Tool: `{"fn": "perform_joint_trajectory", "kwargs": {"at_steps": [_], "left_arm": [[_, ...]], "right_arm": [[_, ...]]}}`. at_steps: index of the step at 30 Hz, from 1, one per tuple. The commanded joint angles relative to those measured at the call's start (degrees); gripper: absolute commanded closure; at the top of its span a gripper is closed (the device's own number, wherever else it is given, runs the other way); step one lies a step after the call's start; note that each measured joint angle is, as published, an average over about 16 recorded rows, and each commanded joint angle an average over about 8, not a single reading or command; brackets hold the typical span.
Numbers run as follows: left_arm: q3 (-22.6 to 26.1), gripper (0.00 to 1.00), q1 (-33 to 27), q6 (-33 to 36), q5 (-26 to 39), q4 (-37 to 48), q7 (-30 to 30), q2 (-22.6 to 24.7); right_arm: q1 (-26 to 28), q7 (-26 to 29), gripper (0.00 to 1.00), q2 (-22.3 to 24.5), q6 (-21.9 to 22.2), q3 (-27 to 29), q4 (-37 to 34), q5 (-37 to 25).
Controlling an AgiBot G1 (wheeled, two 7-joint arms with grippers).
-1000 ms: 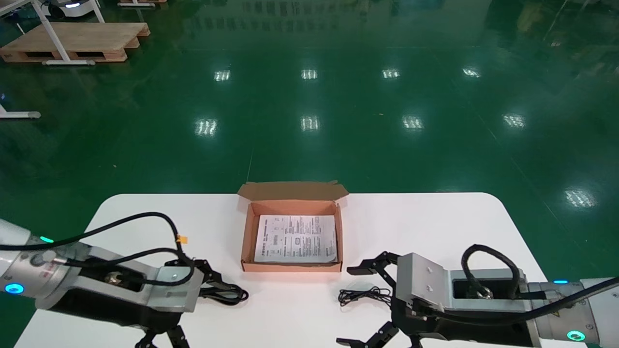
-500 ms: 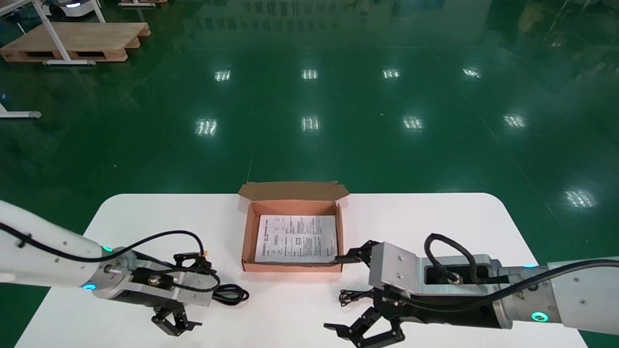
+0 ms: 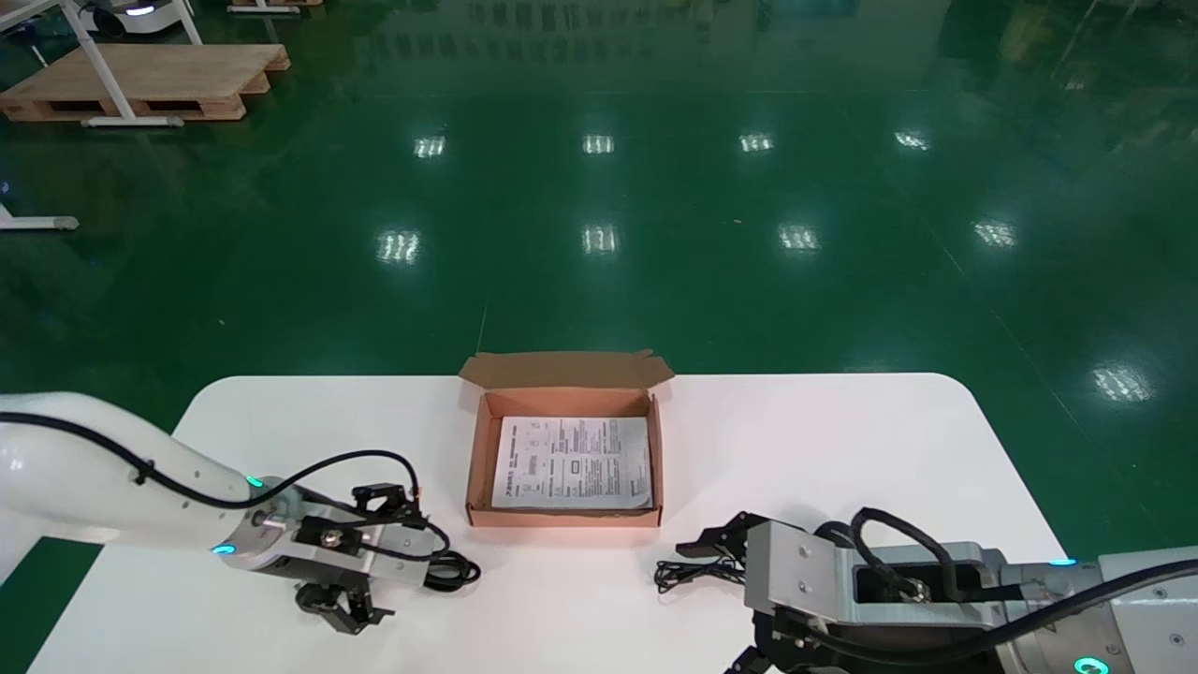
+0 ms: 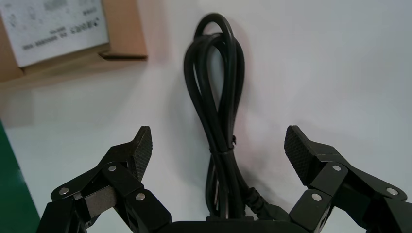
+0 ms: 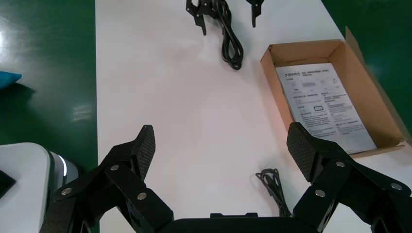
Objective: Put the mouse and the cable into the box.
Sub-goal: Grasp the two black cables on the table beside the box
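Spreading around both claws, the white round-cornered table [image 3: 842, 440] offers smooth bare surface between them. Ahead of the left gripper [image 4: 218, 141] and off to its right sits the open brown cardboard box [image 3: 479, 459], flap raised, a printed sheet [image 3: 573, 461] flat on its floor; its near wall stands apart from both claws. The left gripper is spread, textured fingers straddling a thick black cable [image 4: 221, 121], glossy and looped long. The right gripper [image 5: 221, 141] gapes too, a thin wire bundle [image 3: 697, 571] lying well below its fingers.
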Motion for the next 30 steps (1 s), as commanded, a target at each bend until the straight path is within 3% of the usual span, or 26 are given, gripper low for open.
{"fn": "perform_joint_trajectory", "kwargs": {"at_steps": [1, 18, 24, 30], "left_arm": [[0.3, 0.0, -0.1, -0.5, 0.9, 0.8, -0.7, 0.5], [1.9, 0.0, -0.1, -1.4, 4.0, 3.0, -2.4, 2.5], [1.9, 0.0, -0.1, -1.4, 4.0, 2.9, -2.5, 2.5], [1.9, 0.0, -0.1, -1.4, 4.1, 2.8, -2.6, 2.5]], "right_arm": [[-0.3, 0.0, 0.0, 0.2, -0.1, 0.0, 0.2, 0.1], [1.0, 0.1, 0.0, -0.7, -0.4, -1.0, -0.3, -1.9], [1.2, -3.2, 0.0, -4.5, 2.0, -4.5, -3.5, -9.7], [2.9, -10.0, 0.0, -11.2, 8.3, -8.3, -11.7, -19.4]]}}
